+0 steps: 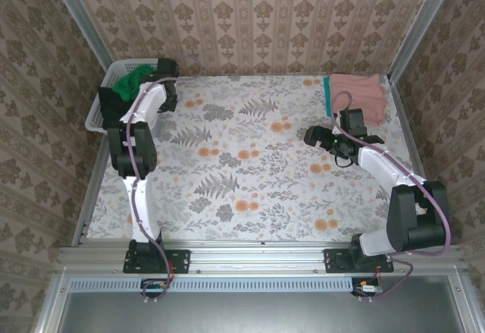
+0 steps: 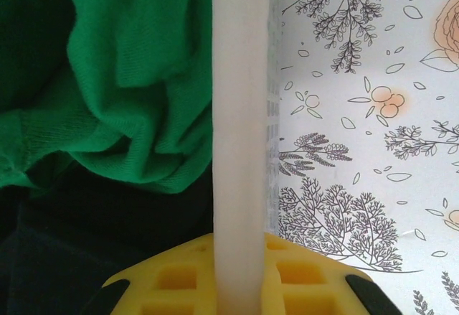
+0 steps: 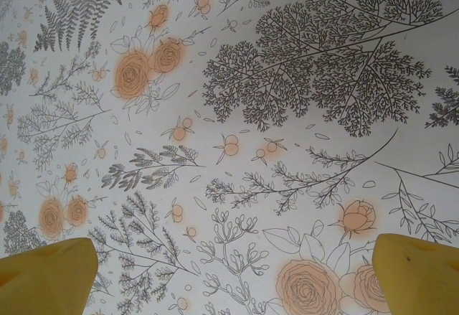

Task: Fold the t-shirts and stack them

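- Two to fold at far left: green tee [image 2: 136, 78] and black tee [image 2: 72, 243], heaped in the white basket [image 2: 240, 114].
- Left fingers [image 2: 172, 275] closed, apparently pinching the basket wall, not cloth; best released and re-aimed inward at a green fold.
- Right fingers [image 3: 50, 272] spread wide, empty, over the patterned bench [image 3: 237, 114].
- Far right: salmon tee [image 1: 358, 94] folded, lying on teal tee [image 1: 327, 98] at the bench's back corner.

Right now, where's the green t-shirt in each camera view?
Top external: green t-shirt far left, bunched in the white basket.
Left wrist: green t-shirt upper left, left of the basket rim.
Right wrist: floral tablecloth between the open right tool's fingers.
Shared landmark: the floral tablecloth, in all three views.
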Action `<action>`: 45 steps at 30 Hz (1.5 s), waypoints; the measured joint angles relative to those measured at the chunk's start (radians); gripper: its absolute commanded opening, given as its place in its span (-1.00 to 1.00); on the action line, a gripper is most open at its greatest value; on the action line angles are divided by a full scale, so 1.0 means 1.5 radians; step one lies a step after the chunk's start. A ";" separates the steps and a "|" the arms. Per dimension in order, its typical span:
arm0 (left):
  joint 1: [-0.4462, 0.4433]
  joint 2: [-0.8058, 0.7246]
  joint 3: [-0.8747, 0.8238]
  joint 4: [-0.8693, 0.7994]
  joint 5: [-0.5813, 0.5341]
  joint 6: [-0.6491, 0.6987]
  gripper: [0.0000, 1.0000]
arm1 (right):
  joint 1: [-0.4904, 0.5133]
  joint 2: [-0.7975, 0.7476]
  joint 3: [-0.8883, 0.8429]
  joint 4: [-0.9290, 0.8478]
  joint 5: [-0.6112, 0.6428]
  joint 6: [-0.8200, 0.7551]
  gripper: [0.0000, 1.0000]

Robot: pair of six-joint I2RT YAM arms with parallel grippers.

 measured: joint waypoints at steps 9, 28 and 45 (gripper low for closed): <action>-0.032 -0.048 0.016 -0.028 0.017 -0.026 0.67 | 0.002 0.000 0.004 -0.004 0.000 0.000 0.94; 0.249 -0.198 -0.181 0.036 0.223 -0.284 0.77 | 0.073 -0.004 -0.001 0.004 0.005 -0.002 0.93; 0.192 -0.297 -0.165 0.023 0.288 -0.276 -1.00 | 0.075 -0.055 -0.030 0.011 0.005 -0.006 0.92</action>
